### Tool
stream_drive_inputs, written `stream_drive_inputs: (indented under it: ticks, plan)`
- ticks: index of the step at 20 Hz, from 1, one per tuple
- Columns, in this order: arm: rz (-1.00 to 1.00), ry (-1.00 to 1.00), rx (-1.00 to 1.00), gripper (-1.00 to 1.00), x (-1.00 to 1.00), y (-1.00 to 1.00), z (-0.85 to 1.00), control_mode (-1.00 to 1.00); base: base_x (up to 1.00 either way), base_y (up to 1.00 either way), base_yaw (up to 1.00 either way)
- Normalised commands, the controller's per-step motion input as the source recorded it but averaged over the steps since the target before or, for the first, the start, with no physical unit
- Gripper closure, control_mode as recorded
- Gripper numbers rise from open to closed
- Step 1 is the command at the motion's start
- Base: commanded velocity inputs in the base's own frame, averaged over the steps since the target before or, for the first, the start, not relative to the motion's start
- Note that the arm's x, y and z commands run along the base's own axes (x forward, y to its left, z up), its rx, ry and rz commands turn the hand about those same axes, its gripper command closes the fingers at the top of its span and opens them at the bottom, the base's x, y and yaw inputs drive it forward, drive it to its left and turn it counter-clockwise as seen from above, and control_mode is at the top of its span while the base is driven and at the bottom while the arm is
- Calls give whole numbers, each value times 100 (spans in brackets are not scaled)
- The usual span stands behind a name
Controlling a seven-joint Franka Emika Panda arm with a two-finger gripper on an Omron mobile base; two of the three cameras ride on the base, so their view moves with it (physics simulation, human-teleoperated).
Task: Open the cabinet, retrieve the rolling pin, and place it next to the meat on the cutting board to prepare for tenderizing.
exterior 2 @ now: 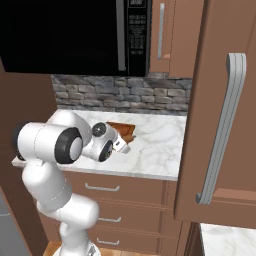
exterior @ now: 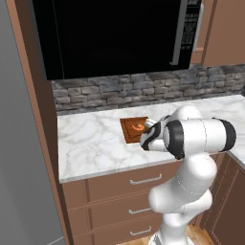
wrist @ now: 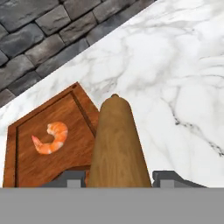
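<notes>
My jaws are pinching the rolling pin (wrist: 117, 144): in the hand view its tan wooden body rises between my two dark fingertips (wrist: 70, 179) and points out over the right edge of the cutting board (wrist: 26, 168). My gripper (wrist: 117, 180) is therefore neither spread free nor pressed together — it is set on the wood.

The hand view best shows the board's load: a curled orange shrimp (wrist: 50, 138) lying on the recessed face, to the left of the rolling pin and apart from it. Behind the board runs the grey stone backsplash (wrist: 43, 35); to the right lies white marble worktop (wrist: 183, 78).

The left base view shows the board (exterior: 131, 129) on the worktop below the black microwave (exterior: 115, 33), with my wrist covering its right part; the shrimp reads there as a small orange mark.

The right base view adds what the others lack — the cabinet (exterior 2: 220, 130) door stands swung open in the foreground, its silver bar handle (exterior 2: 222, 130) facing the camera. The board (exterior 2: 125, 131) shows only as a dark corner behind my hand.
</notes>
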Motion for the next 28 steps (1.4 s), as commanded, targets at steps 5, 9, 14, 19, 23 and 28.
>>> stream_drive_inputs:
  ticks: [5, 9, 14, 19, 23, 28]
  plan:
    - [-9, -1, -7, 100, 13, 20, -3, -100, 0, 0, 0]
    - [-5, -1, -1, 100, 4, 29, 0, -100, 0, 0, 0]
    - [-1, 0, 0, 100, 0, 33, 0, -100, 0, 0, 0]
    - [0, 0, 0, 100, 3, 26, 0, -100, 0, 0, 0]
    - [0, 0, 0, 100, 16, 7, 0, -100, 0, 0, 0]
    - [0, 0, 0, 100, 23, 0, 0, -100, 0, 0, 0]
